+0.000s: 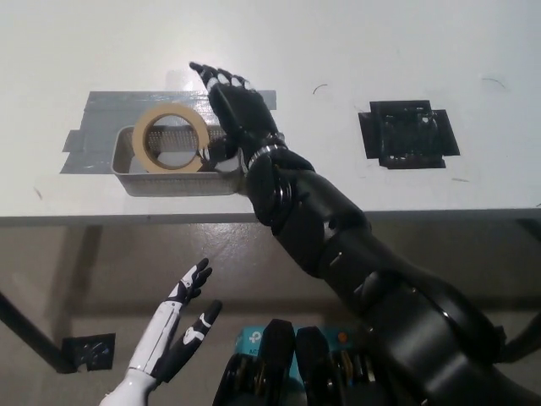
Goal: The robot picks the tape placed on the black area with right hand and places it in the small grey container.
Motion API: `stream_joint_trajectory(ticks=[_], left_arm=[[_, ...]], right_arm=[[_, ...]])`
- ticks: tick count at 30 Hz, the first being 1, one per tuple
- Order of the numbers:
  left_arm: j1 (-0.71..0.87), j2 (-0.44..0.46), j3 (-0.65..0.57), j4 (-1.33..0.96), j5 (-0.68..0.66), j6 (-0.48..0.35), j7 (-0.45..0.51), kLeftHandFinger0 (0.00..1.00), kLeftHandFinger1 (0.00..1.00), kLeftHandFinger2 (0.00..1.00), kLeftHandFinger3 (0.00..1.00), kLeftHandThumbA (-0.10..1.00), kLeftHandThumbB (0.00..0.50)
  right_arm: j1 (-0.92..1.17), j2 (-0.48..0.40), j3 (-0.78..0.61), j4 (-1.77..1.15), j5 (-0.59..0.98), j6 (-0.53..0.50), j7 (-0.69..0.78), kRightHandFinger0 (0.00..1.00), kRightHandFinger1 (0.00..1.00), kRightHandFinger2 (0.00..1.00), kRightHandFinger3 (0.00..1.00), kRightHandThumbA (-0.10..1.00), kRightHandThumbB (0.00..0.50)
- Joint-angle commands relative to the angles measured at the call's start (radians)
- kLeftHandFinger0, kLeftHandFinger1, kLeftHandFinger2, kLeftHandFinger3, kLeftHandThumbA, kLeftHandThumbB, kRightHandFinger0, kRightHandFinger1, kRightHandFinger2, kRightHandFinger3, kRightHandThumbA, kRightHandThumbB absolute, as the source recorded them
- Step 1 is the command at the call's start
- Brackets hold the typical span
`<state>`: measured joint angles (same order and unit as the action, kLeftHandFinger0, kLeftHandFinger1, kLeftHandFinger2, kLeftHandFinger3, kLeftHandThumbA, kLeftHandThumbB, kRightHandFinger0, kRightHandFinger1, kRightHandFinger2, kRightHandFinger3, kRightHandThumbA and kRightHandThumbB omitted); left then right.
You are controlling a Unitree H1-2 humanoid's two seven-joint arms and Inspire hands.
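Note:
A beige roll of tape [173,137] lies in the small grey container [135,179] at the table's left, leaning on its rim. My black right hand [237,110] hovers just right of the tape, fingers spread and holding nothing. The black area [408,134] at the table's right is bare. My white left hand [179,326] rests open below the table edge at the lower left.
The container sits on a grey taped patch [97,127] on the white table [338,51]. The table's front edge [101,218] runs across the middle of the picture, with floor below it.

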<state>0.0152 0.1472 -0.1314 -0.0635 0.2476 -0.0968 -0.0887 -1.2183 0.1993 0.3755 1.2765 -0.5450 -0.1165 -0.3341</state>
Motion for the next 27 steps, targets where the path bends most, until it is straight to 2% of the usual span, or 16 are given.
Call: stream_joint_trajectory(ticks=[1,5,7,11,12,16,18,20,21,26,27], left_arm=[[0.009,0.011,-0.005,-0.037,-0.001,-0.019,-0.007,1.0,1.0,1.0,1.0,0.91,0.176],[-0.036,0.01,-0.003,-0.014,0.005,-0.028,-0.001,1.0,1.0,1.0,1.0,0.91,0.165],[-0.031,0.006,0.001,-0.017,0.008,-0.021,0.006,1.0,1.0,1.0,1.0,0.91,0.161],[-0.04,0.007,0.013,-0.01,0.003,-0.021,0.014,1.0,1.0,1.0,1.0,0.92,0.17],[-0.045,0.007,0.016,-0.009,0.0,-0.022,0.015,1.0,1.0,1.0,1.0,0.93,0.171],[-0.079,0.016,0.033,0.01,-0.012,-0.027,0.019,1.0,1.0,1.0,1.0,0.93,0.158],[-0.109,0.018,0.042,0.029,-0.01,-0.031,0.028,1.0,1.0,1.0,1.0,0.95,0.157],[-0.124,0.019,0.047,0.04,-0.013,-0.033,0.031,1.0,1.0,1.0,1.0,0.96,0.141],[-0.13,0.018,0.049,0.048,-0.017,-0.038,0.033,1.0,1.0,1.0,1.0,0.97,0.137],[-0.119,0.014,0.05,0.065,-0.021,-0.024,0.032,1.0,1.0,1.0,1.0,1.0,0.144],[-0.118,0.012,0.051,0.063,-0.021,-0.017,0.031,1.0,1.0,1.0,1.0,1.0,0.144]], right_arm=[[-0.036,-0.05,-0.031,-0.232,0.046,-0.041,0.055,1.0,1.0,1.0,1.0,1.0,0.458],[-0.023,-0.122,-0.091,-0.495,0.105,-0.019,0.141,1.0,1.0,1.0,1.0,1.0,0.466],[0.023,-0.158,-0.137,-0.688,0.173,0.001,0.201,1.0,1.0,1.0,1.0,1.0,0.437],[0.184,-0.269,-0.156,-1.129,0.218,0.125,0.334,1.0,1.0,1.0,1.0,1.0,0.4],[0.182,-0.271,-0.155,-1.138,0.22,0.129,0.339,1.0,1.0,1.0,1.0,1.0,0.399],[0.374,-0.404,-0.163,-1.459,0.273,0.194,0.425,1.0,1.0,1.0,1.0,1.0,0.408],[0.475,-0.452,-0.183,-1.57,0.299,0.188,0.423,1.0,1.0,1.0,1.0,1.0,0.408],[0.574,-0.469,-0.21,-1.629,0.315,0.16,0.382,1.0,1.0,1.0,1.0,1.0,0.385],[0.608,-0.472,-0.219,-1.638,0.329,0.14,0.363,1.0,1.0,1.0,1.0,1.0,0.363],[0.84,-0.454,-0.272,-1.704,0.434,0.098,0.274,1.0,1.0,1.0,1.0,1.0,0.336],[0.877,-0.456,-0.273,-1.702,0.453,0.079,0.268,1.0,1.0,1.0,1.0,1.0,0.305]])
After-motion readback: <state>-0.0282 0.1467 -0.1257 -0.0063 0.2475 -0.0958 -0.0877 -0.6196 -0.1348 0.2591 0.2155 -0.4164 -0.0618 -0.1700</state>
